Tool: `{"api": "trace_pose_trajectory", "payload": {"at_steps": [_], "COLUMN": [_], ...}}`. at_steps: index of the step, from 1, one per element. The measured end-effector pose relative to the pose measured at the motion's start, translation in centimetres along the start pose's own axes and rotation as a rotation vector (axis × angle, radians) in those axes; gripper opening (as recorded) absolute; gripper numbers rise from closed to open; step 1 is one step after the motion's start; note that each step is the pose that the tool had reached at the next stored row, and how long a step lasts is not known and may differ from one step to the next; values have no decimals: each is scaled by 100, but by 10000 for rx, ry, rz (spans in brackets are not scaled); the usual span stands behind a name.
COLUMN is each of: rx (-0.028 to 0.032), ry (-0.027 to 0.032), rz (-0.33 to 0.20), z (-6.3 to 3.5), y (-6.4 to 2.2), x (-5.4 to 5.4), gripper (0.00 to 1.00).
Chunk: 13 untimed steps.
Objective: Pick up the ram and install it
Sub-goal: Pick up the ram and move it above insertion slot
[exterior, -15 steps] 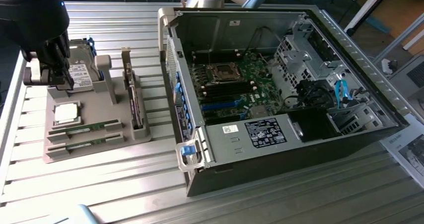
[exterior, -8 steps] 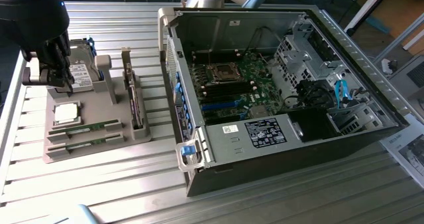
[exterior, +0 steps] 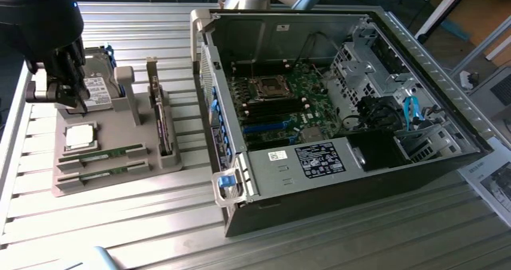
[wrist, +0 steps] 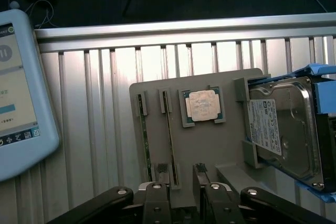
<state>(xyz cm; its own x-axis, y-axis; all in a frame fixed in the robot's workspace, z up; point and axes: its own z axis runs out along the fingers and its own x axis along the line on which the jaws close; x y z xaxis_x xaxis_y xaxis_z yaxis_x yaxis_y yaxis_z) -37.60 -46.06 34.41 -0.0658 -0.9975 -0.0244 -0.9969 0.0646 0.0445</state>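
Right now the claw [wrist: 182,176] is hanging spread high above the grey tray [wrist: 220,145], gripping nothing. The ram [wrist: 169,129] is sitting edge-up in its slot, flanked by a second stick [wrist: 143,135] and the processor [wrist: 202,105]. Its end seems to be lying nearer one fingertip [wrist: 162,171] than the other, though the angle is making that hard to judge. Closing off-centre is risking a skewed pinch, with the thin board tilting, jamming in its slot, or slipping out on the way across the worktop [exterior: 343,246] to the open computer case [exterior: 239,36]. A finger could also be catching the slot wall.
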Motion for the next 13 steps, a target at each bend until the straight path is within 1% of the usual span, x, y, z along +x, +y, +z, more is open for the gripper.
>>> {"api": "trace_pose_trajectory", "payload": {"at_steps": [13], "rx": [-1], "ry": [4], "rz": [2], "z": [46], "y": [-5], "x": [50], "gripper": [31]}}
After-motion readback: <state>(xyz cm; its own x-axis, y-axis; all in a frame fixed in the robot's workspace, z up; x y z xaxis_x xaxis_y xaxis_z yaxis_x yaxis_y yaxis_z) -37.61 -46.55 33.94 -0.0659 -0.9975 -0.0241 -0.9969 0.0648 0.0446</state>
